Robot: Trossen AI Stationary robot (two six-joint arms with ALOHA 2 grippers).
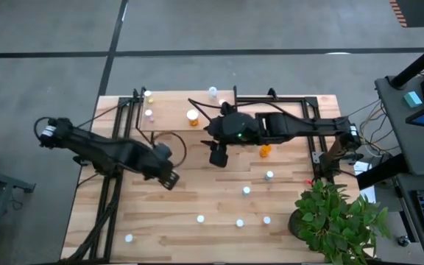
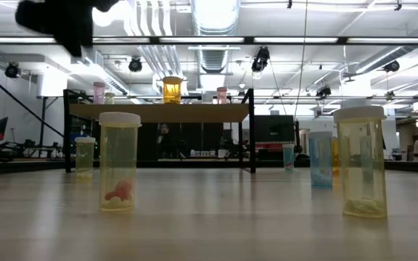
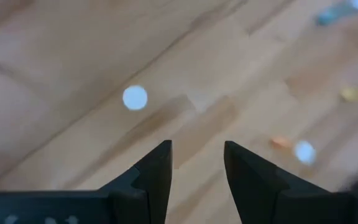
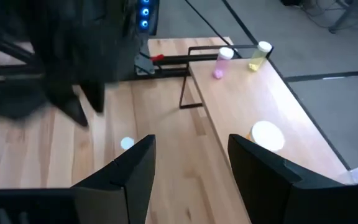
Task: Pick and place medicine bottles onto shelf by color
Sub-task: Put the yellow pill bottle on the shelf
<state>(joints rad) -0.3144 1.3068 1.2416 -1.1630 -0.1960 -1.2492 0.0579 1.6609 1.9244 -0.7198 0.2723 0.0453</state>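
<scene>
The shelf (image 1: 175, 121) stands at the table's far side and carries a yellowish bottle (image 1: 148, 94), a pink one (image 1: 149, 113), a white-capped orange one (image 1: 193, 116) and a bluish one (image 1: 213, 91). More medicine bottles stand upright on the table, among them an orange one (image 1: 265, 150) and white-capped ones (image 1: 246, 190) (image 1: 200, 218). My left gripper (image 1: 169, 178) (image 3: 197, 165) hangs open above bare table, in front of the shelf. My right gripper (image 1: 218, 156) (image 4: 191, 168) is open in the air by the shelf's near right corner, with nothing between its fingers.
A green potted plant (image 1: 337, 217) stands at the table's near right corner. Black frame rails (image 1: 112, 184) run along the table's left side and others (image 1: 311, 118) at the right. Close to the low camera stand a yellowish bottle (image 2: 119, 161) and another (image 2: 361, 161).
</scene>
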